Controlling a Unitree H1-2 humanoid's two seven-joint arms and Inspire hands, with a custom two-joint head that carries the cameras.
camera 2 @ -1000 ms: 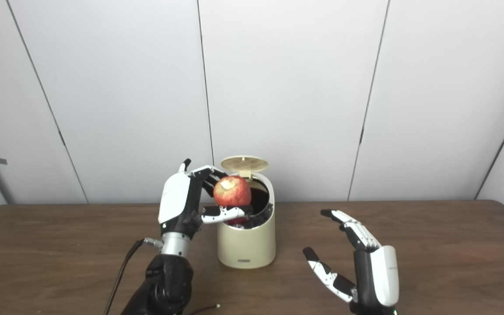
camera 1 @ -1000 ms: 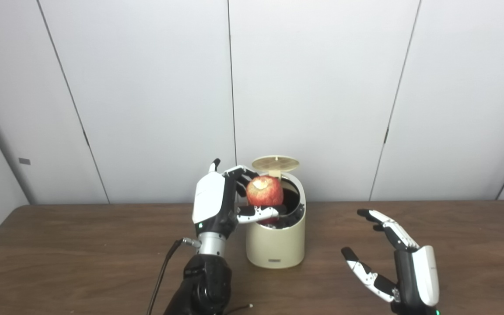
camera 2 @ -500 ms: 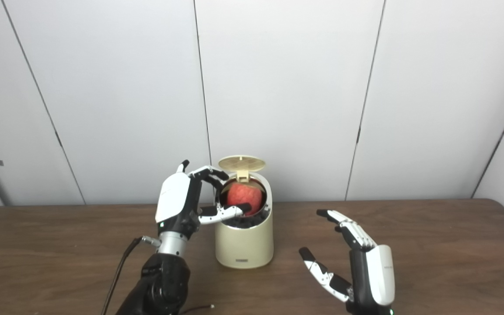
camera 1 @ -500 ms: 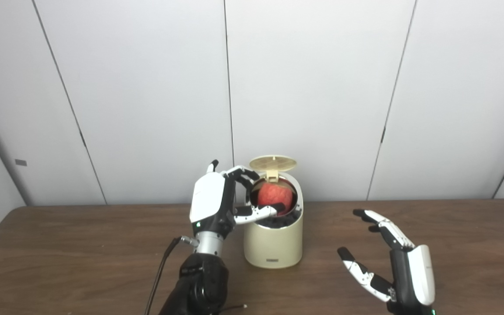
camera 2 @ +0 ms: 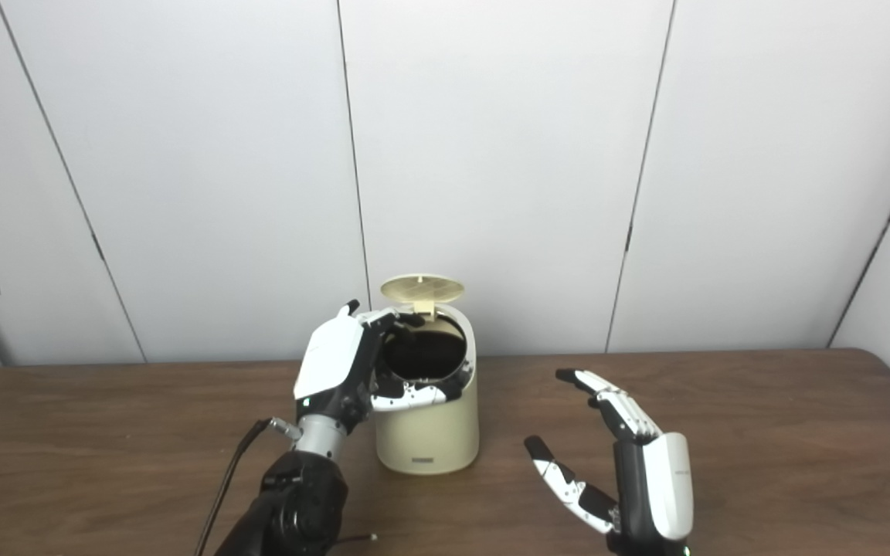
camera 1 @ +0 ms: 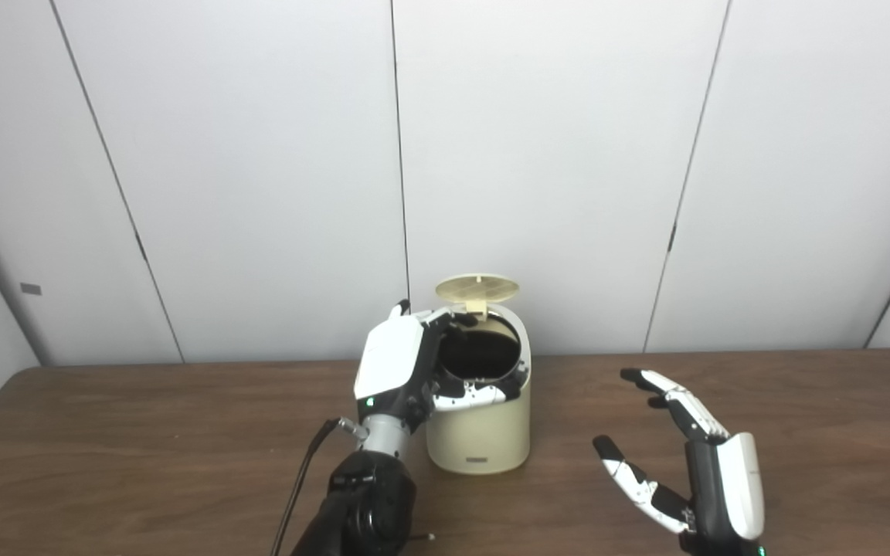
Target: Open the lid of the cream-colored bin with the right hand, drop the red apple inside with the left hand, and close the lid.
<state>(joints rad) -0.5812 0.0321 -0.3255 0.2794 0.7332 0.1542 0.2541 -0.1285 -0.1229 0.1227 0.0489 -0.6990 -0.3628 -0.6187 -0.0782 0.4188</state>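
1. The cream-colored bin (camera 1: 478, 417) stands on the brown wooden table (camera 1: 144, 432), a little left of centre, with its round lid (camera 1: 477, 288) tipped up and back on the far-side hinge. The mouth is dark, and the red apple is nowhere to be seen; I judge it to lie inside the bin, out of view.

2. The left hand (camera 1: 402, 371) sits against the left rim of the bin, its fingers (camera 1: 484, 394) spread and curved across the near edge of the opening, gripping nothing.

3. The right hand (camera 1: 696, 471) hangs near the table well to the right of the bin, palm turned toward it, fingers apart and empty.

4. By my reading the drop is done and closing the lid is the step left. That calls for the left hand to draw clear of the rim first, since its fingers lie in the lid's path; then a hand must reach the raised lid from above and press it down toward the near side.

5. The table is dark wood grain. A black cable (camera 1: 298, 486) runs along the left forearm. Behind stands a plain wall of pale grey panels (camera 1: 259, 177) with dark seams.
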